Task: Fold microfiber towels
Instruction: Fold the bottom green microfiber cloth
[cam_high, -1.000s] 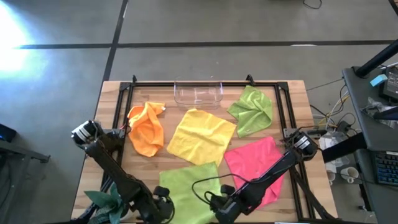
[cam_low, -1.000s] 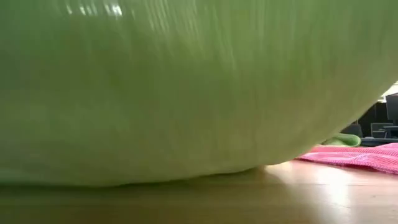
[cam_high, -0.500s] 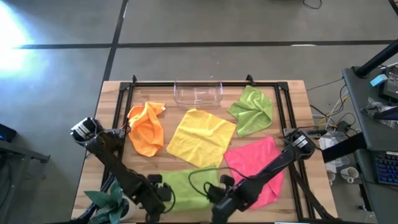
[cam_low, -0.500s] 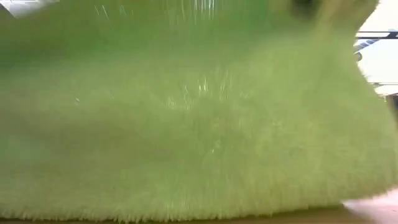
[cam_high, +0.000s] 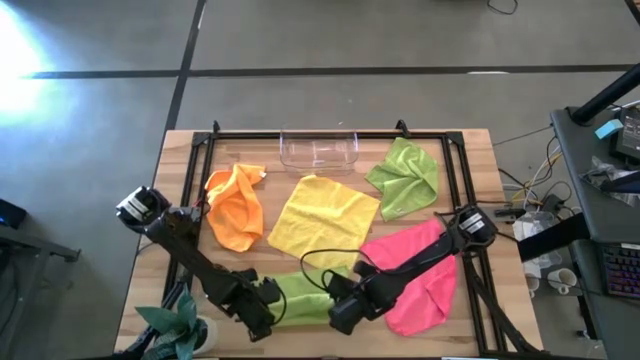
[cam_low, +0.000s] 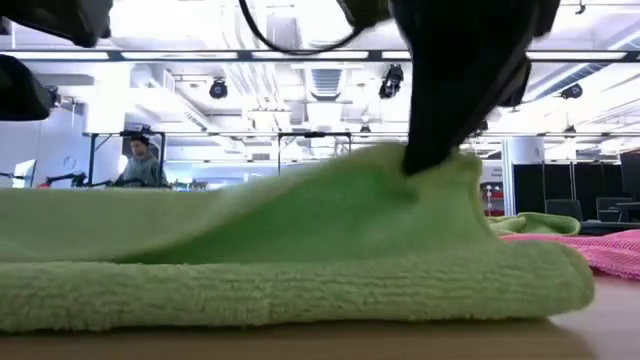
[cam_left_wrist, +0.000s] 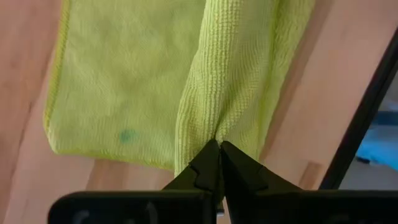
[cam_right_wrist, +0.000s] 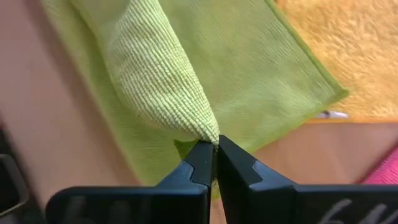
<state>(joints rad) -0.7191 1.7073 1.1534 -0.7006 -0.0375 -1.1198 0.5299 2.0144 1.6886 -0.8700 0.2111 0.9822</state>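
A lime green towel (cam_high: 300, 297) lies near the table's front edge, folded over on itself into a band (cam_low: 300, 270). My left gripper (cam_high: 268, 302) is shut on its left end and my right gripper (cam_high: 334, 306) on its right end. Both point steeply down. Farther back lie the yellow towel (cam_high: 322, 220), the crumpled orange towel (cam_high: 235, 207), a second green towel (cam_high: 405, 178) and the pink towel (cam_high: 415, 272), all flat on the wood and untouched. My left gripper pinches a raised ridge of the green towel's upper layer (cam_left_wrist: 208, 121) between its two fingertips, coming from above. The cloth below the ridge lies spread on the table. My right gripper pinches a rounded fold of the upper layer (cam_right_wrist: 186, 121) near the towel's right end, from above. The pinched spot stands up as a small peak (cam_low: 425, 170), while the towel rests on the table.
A clear plastic tray (cam_high: 320, 150) stands at the far edge inside the black frame (cam_high: 200, 150). A green plant (cam_high: 175, 325) sits at the near left corner. Bare wood shows in front of the folded towel. A person (cam_low: 140, 165) stands far off in the room.
Both grippers have gone from the table's near edge toward its far edge and down, carrying the green towel's near edge over. The towel, spread flat and then lifted, now lies doubled over in a narrower band. Both grippers stayed shut.
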